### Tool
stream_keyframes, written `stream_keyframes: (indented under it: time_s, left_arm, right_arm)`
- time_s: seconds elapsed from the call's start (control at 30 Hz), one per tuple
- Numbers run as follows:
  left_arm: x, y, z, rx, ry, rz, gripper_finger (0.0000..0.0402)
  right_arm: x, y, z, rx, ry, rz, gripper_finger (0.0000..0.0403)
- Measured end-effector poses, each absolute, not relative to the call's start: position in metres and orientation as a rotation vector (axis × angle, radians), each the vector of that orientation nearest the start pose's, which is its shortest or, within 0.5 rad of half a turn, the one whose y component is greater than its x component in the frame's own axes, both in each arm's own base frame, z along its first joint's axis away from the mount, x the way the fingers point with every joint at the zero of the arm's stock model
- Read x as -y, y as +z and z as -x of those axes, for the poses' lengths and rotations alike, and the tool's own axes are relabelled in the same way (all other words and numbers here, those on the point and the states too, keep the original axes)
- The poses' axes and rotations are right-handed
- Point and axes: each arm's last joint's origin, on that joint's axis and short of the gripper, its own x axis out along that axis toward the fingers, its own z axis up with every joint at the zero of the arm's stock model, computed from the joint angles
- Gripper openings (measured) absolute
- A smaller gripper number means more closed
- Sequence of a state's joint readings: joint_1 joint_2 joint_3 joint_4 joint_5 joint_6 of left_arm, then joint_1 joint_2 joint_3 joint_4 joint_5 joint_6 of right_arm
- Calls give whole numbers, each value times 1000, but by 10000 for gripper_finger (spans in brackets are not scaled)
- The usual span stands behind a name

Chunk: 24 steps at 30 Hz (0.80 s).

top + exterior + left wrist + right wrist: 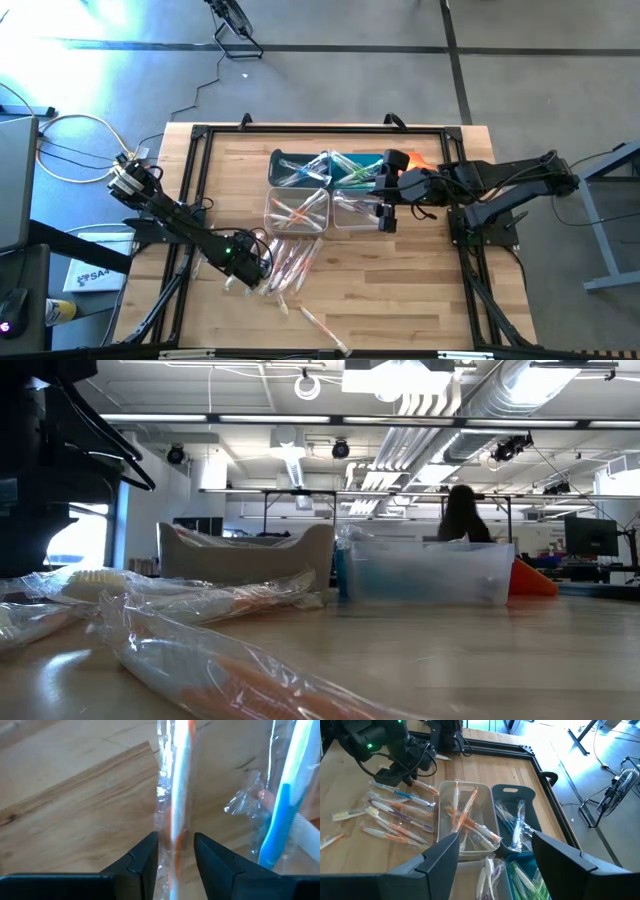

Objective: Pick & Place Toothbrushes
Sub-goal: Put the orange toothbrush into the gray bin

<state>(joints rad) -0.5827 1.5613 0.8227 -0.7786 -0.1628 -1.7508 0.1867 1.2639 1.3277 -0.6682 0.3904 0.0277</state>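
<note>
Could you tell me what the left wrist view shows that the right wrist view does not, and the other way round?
Only the left wrist view shows the left gripper close up, its fingers on either side of an orange toothbrush in a clear wrapper, and a blue toothbrush beside it.

Only the right wrist view shows the bins holding sorted toothbrushes, the loose pile of them, and the right gripper open above the bins.

Both show wrapped toothbrushes on the wooden table.
</note>
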Motion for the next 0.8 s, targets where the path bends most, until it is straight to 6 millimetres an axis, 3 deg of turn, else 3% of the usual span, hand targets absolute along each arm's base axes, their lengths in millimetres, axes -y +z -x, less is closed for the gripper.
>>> stream_keyframes:
  time_s: [0.13, 0.47, 0.8]
  left_arm:
    - [131, 150, -207, -1202, 898, 876, 108]
    - [131, 149, -207, -1204, 906, 871, 20]
    - [127, 153, -199, -1279, 935, 852, 8]
  right_arm:
    - [-37, 377, -256, -577, -206, 145, 243]
    - [-37, 377, -256, -578, -206, 145, 243]
    - [-37, 377, -256, -579, -206, 145, 243]
